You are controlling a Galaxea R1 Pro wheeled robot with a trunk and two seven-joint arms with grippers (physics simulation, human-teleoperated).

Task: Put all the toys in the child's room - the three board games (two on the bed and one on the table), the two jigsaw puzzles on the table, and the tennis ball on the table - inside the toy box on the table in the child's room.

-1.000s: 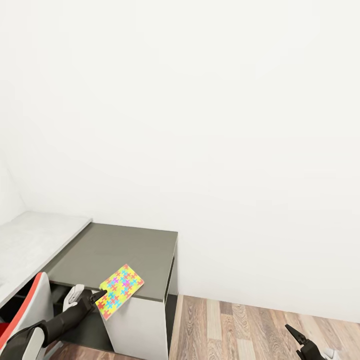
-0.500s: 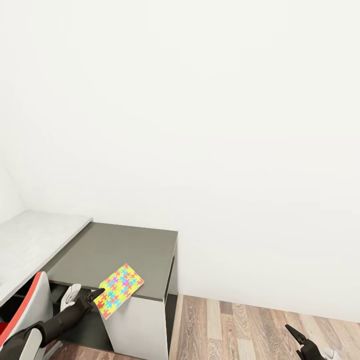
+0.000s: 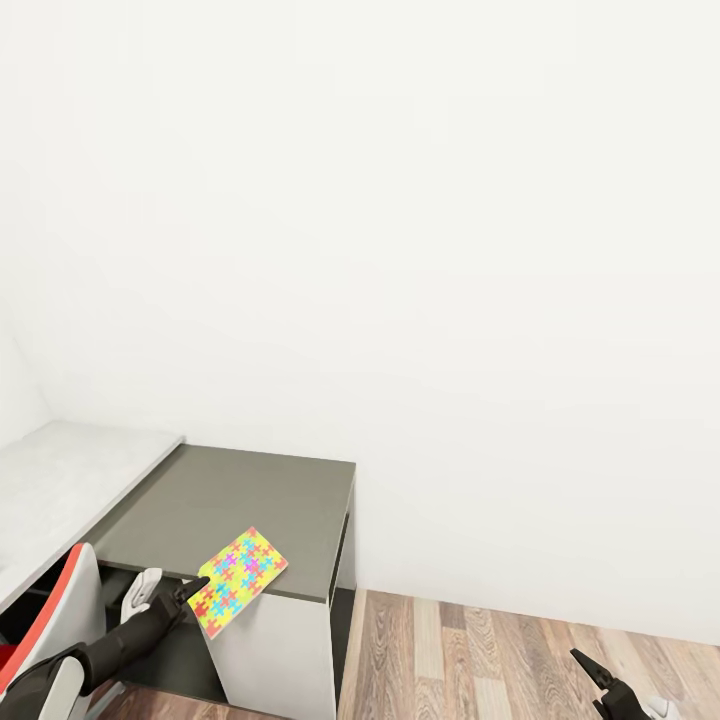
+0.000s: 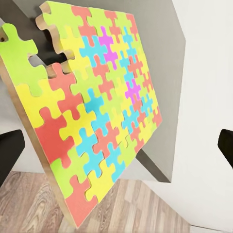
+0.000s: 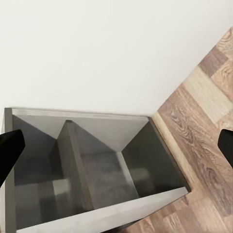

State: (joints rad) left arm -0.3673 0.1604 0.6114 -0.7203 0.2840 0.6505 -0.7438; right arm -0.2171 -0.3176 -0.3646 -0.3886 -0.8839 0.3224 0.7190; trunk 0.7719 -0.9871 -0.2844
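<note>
One jigsaw puzzle point(image 3: 240, 582), a bright square of yellow, pink, blue and orange pieces, lies tilted on the front edge of the dark grey cabinet point(image 3: 250, 495), about half of it hanging past the edge. In the left wrist view the jigsaw puzzle point(image 4: 97, 107) lies between the wide-apart fingers. My left gripper point(image 3: 192, 593) is open, with a fingertip at the puzzle's near left edge. Low at the right my right gripper point(image 3: 605, 690) hangs open over the floor, holding nothing. The table point(image 3: 60, 480) with its pale speckled top shows at the left.
A red and white chair point(image 3: 55, 610) stands under the table beside my left arm. The cabinet's open compartments point(image 5: 92, 170) face the wood-plank floor point(image 3: 500, 660). A bare white wall rises behind everything.
My left arm has drawn back and down slightly. The puzzle and the right gripper have stayed where they were.
</note>
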